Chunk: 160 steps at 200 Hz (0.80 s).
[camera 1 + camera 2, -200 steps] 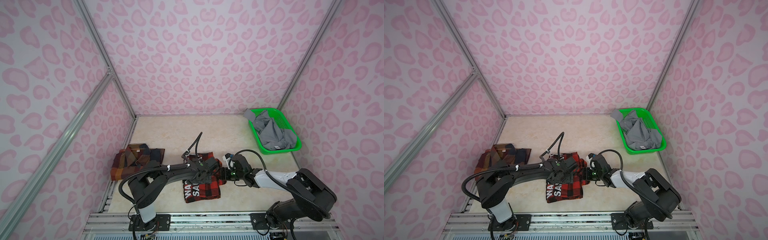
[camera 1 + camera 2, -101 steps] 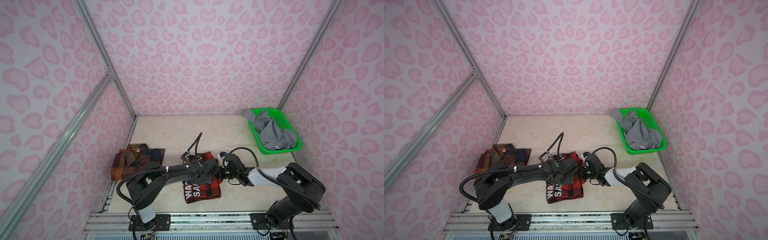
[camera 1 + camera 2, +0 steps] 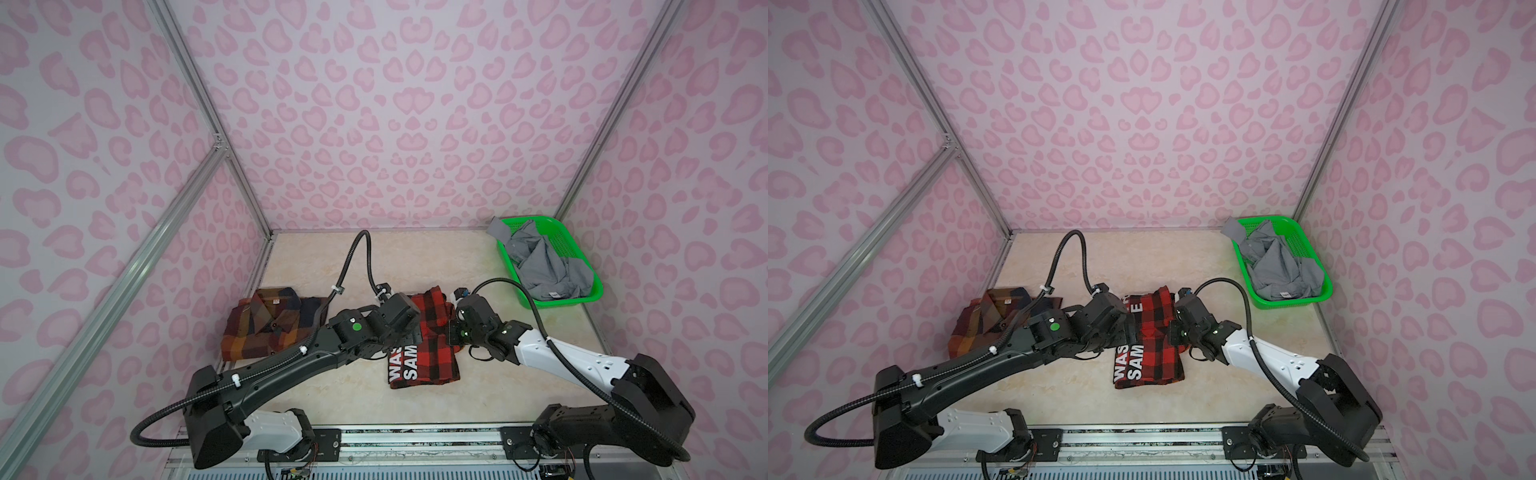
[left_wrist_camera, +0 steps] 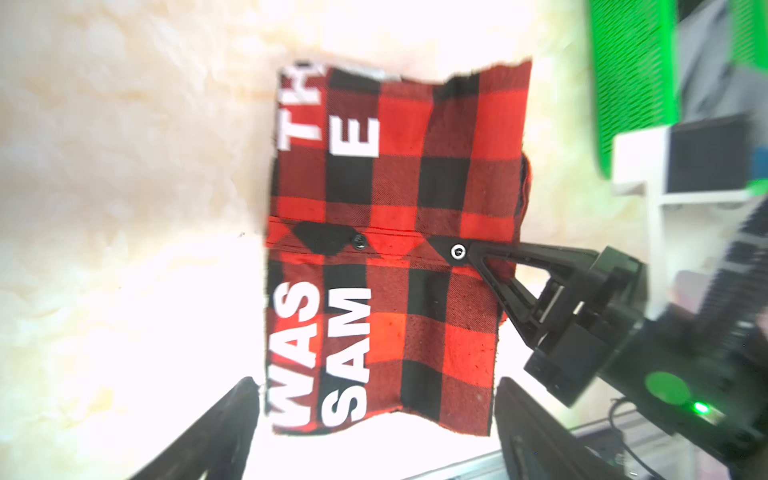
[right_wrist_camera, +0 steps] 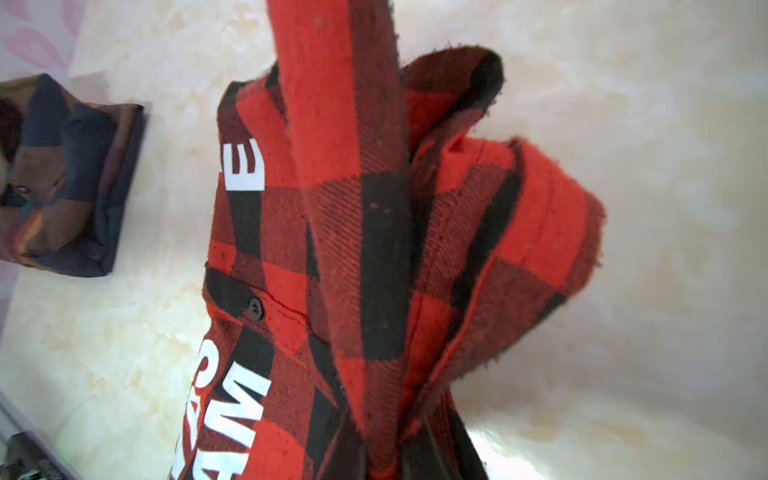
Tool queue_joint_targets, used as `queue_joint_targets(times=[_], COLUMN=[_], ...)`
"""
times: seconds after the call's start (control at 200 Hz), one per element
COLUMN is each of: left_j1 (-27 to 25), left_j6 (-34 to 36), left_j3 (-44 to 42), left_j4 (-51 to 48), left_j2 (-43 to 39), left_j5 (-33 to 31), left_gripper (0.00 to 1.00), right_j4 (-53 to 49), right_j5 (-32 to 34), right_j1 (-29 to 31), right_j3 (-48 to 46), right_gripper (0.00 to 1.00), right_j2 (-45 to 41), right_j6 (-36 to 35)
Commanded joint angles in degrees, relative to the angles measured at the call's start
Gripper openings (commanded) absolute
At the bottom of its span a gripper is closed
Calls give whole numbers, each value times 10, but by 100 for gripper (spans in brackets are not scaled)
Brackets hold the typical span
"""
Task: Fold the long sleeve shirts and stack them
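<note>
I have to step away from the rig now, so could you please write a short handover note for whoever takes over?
Left gripper: open, hovering over the red flannel, holding nothing.
Right gripper: shut on the red flannel's edge, fabric lifted.
Plaid shirt: folded, on the table at the left.
Grey shirt: crumpled in the green basket.
Done: plaid folded; flannel partly folded.
To do: finish the flannel, stack it on the plaid, then fold and stack the grey.
</note>
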Motion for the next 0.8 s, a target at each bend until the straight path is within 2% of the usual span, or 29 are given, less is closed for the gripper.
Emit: queue_joint_targets(times=[0.0, 0.14, 0.205, 0.39, 0.51, 0.615, 0.685, 0.795], left_j1=[1, 4, 6, 9, 23, 48, 68, 87], left_j6=[-10, -19, -20, -20, -10, -4, -5, -2], left_j3=[4, -19, -27, -80, -132, -184, -214, -252], left_j4=[-23, 11, 24, 64, 76, 77, 69, 46], left_j2=[-49, -124, -147, -205, -259, -323, -364, -414], left_j5=[-28, -36, -32, -35, -59, -70, -70, -69], left_gripper=[90, 89, 89, 90, 89, 90, 93, 93], right_j4=[-191, -331, -394, -541, -599, -620, -639, -652], right_j5=[100, 169, 221, 370, 443, 452, 454, 458], right_j1=[0, 0, 4, 41, 83, 123, 155, 218], right_j3=[47, 142, 190, 294, 334, 359, 384, 442], right_gripper=[0, 0, 0, 0, 0, 0, 0, 0], right_j2=[-26, -60, -65, -21, 42, 116, 184, 297], right_j6=[-46, -83, -96, -117, -93, -63, -29, 15])
